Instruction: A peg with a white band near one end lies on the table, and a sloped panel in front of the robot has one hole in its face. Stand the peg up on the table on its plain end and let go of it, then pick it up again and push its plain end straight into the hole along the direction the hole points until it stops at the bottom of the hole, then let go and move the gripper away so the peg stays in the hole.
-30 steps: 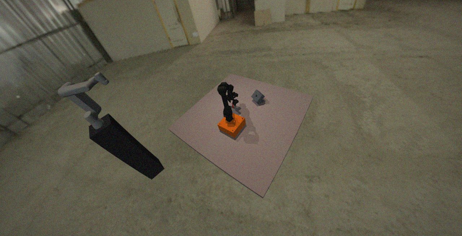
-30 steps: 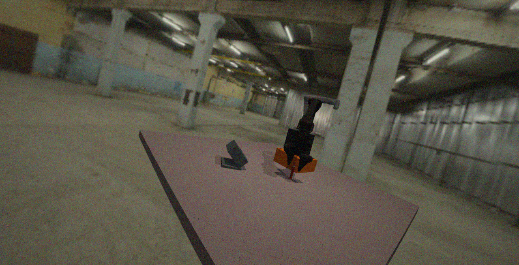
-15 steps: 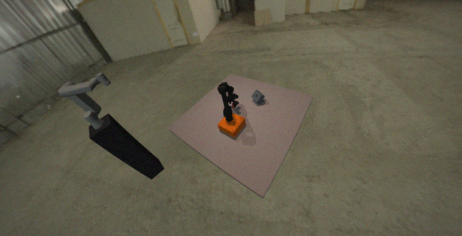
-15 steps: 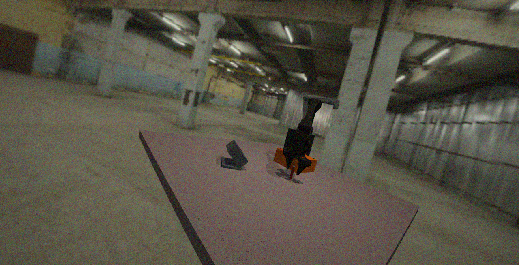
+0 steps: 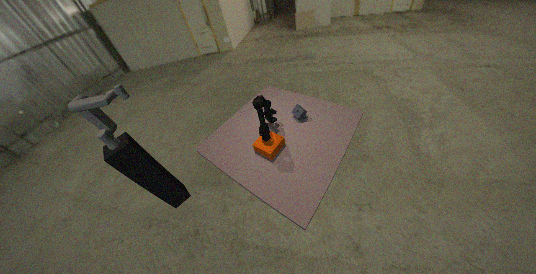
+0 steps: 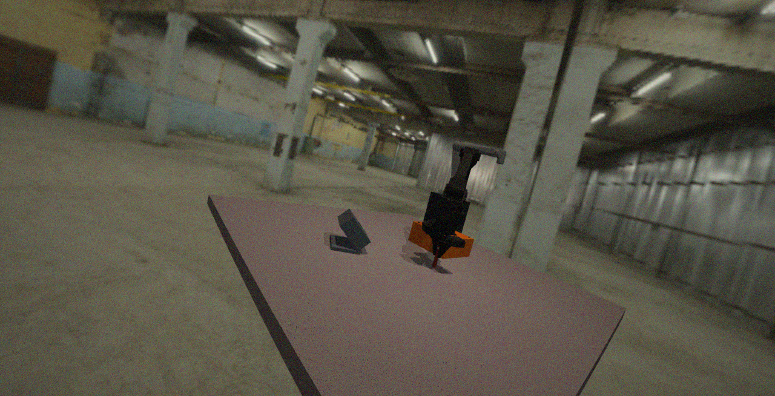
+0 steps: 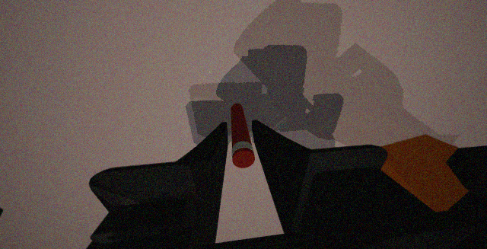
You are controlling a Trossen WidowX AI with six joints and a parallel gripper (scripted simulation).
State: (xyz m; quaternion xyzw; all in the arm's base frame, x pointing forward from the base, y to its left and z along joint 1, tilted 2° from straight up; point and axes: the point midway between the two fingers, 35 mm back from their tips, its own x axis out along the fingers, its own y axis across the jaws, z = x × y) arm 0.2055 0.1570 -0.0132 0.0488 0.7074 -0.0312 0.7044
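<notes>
The red peg [image 5: 270, 124] [image 6: 435, 261] [image 7: 243, 158] stands upright on the pink table, its pale-banded end up toward the wrist camera. My gripper [image 5: 272, 117] [image 6: 438, 250] [image 7: 239, 125] points down around the peg. Its black fingers are drawn close together, one on each side of the peg. In the wrist view a narrow gap shows between the peg and each finger, so they are still open. The grey sloped panel [image 5: 301, 112] [image 6: 353, 231] stands apart from the peg, its hole [image 5: 297, 111] empty. In the exterior view the hole is hidden.
The orange base [image 5: 268, 148] [image 6: 458, 247] [image 7: 424, 165] of the arm stands close behind the peg. The pink table [image 5: 292, 193] [image 6: 352, 312] has its edges well away from the gripper. A grey arm on a black block [image 5: 146, 171] stands off the table.
</notes>
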